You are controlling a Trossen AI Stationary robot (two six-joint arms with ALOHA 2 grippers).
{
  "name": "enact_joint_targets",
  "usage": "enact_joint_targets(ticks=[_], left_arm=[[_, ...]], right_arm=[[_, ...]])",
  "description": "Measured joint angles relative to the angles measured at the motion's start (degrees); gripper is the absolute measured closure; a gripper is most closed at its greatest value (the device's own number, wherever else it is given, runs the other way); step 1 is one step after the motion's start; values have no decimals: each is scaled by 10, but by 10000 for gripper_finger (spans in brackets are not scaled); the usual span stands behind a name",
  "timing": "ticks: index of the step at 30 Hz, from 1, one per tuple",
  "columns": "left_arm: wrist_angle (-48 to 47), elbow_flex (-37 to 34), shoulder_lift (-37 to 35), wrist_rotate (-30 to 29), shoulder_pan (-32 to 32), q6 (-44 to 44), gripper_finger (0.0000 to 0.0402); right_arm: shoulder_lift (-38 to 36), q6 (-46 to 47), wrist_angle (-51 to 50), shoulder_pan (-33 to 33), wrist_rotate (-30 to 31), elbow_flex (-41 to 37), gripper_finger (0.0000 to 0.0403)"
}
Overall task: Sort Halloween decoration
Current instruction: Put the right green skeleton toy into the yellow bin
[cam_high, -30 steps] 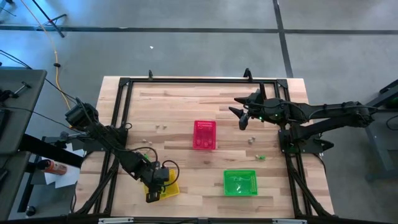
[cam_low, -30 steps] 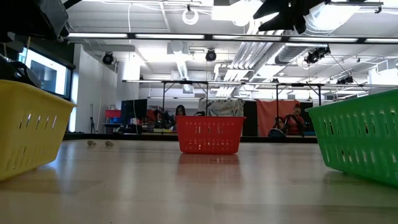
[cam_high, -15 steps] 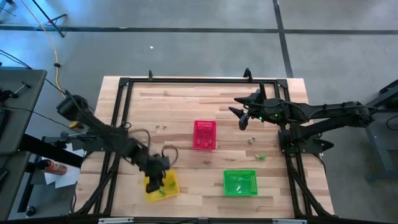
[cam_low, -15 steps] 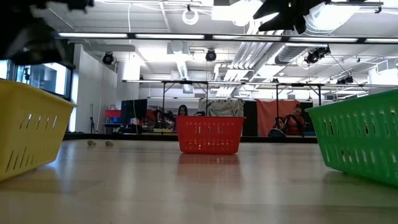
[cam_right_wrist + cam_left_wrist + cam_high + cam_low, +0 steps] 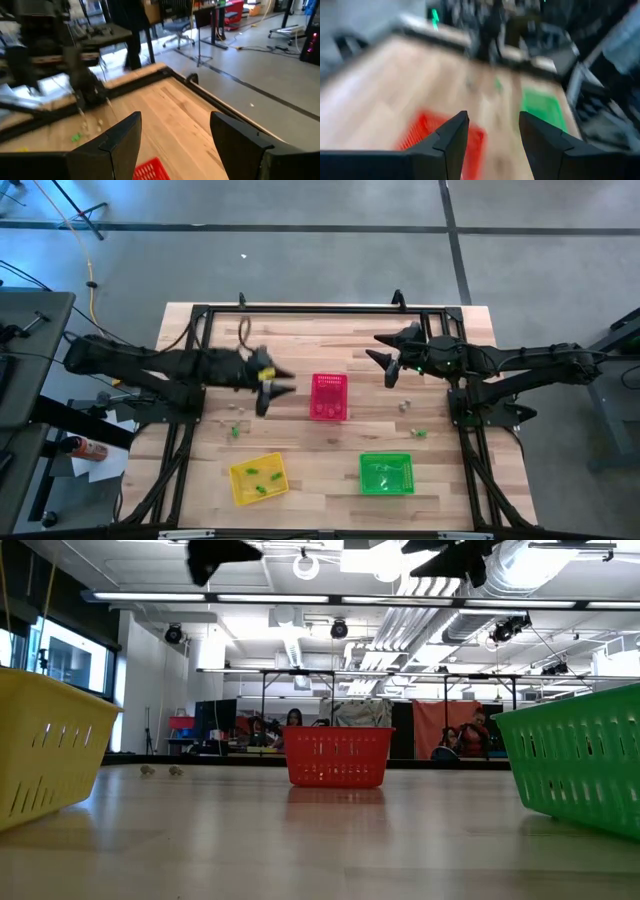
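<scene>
So your left end effector [image 5: 272, 385] is hanging just left of the pink-red basket [image 5: 329, 397], fingers spread apart and nothing between them. Your right end effector [image 5: 385, 365] waits on the basket's other side, a bit toward the far edge of the desk [image 5: 300, 455], also spread wide and empty.

Loose trinkets: two pale ones [image 5: 262, 381] sit left of that basket, pretty much under your left end effector, a green one [image 5: 235, 430] lies farther left and nearer you, plus a pale one [image 5: 404, 406] and a green one [image 5: 421, 432] off to the basket's right. Some green bits already lie in the yellow basket [image 5: 259, 479].

My worry: these things are tiny, so if you come down slightly off, a fingertip could flick one away or nudge the pink-red basket. Both arms flank that basket too, so watch they don't crowd each other.
</scene>
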Motion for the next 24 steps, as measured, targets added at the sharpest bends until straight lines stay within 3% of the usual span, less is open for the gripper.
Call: enact_joint_targets(ticks=[5,11,24], left_arm=[[122,0,13,7,63,70,236],[212,0,33,30,84,109,237],[245,-1,44,7,87,110,238]], right_arm=[[0,20,42,0,-2,0,171],[0,-12,41,0,-4,0,171],[0,10,41,0,-4,0,171]])
